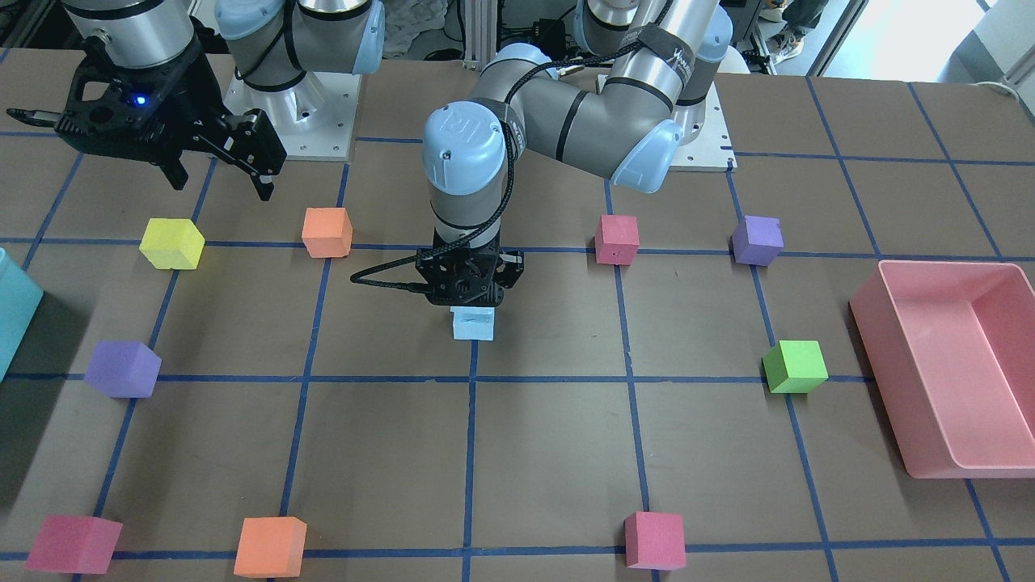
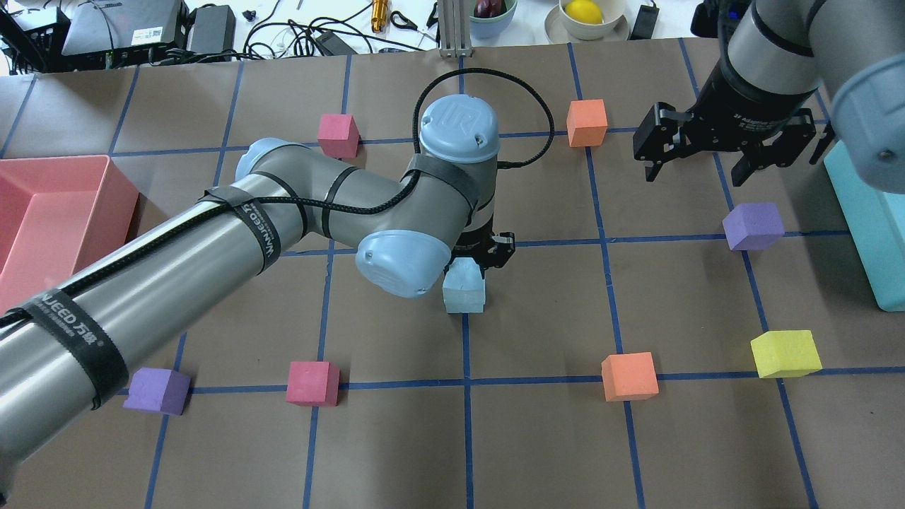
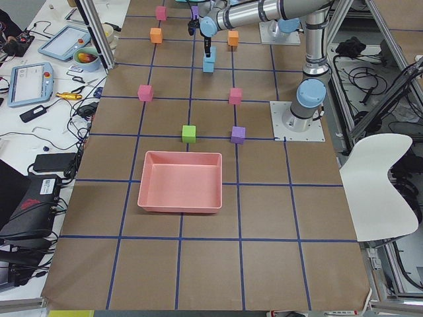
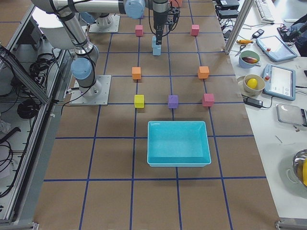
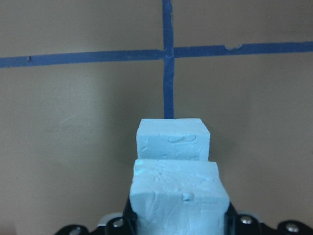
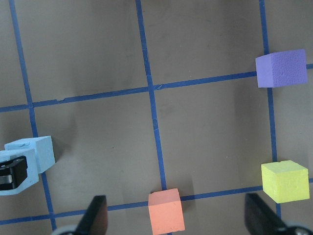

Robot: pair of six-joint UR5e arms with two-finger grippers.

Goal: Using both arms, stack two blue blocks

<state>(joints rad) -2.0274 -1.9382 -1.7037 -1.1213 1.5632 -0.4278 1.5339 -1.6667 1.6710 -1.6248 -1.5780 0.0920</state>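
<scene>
My left gripper (image 2: 482,253) is shut on a pale blue block (image 5: 180,203) near the table's middle. This block sits on or just above the second blue block (image 5: 173,138), set slightly off from it; I cannot tell if they touch. In the front view only the lower blue block (image 1: 473,323) shows under the left gripper (image 1: 471,301). The overhead view shows the blue pair (image 2: 464,288) as one column. My right gripper (image 2: 696,173) is open and empty, raised near the right back of the table, far from the blocks. The right wrist view shows both blue blocks (image 6: 41,152) at its left edge.
Loose cubes lie around: orange (image 2: 587,122), purple (image 2: 754,226), yellow (image 2: 785,353), orange (image 2: 629,376), red (image 2: 312,382), purple (image 2: 157,390), red, red (image 2: 338,135), green (image 1: 796,366). A pink bin (image 1: 889,380) stands at the robot's left, a teal bin (image 2: 870,226) at its right.
</scene>
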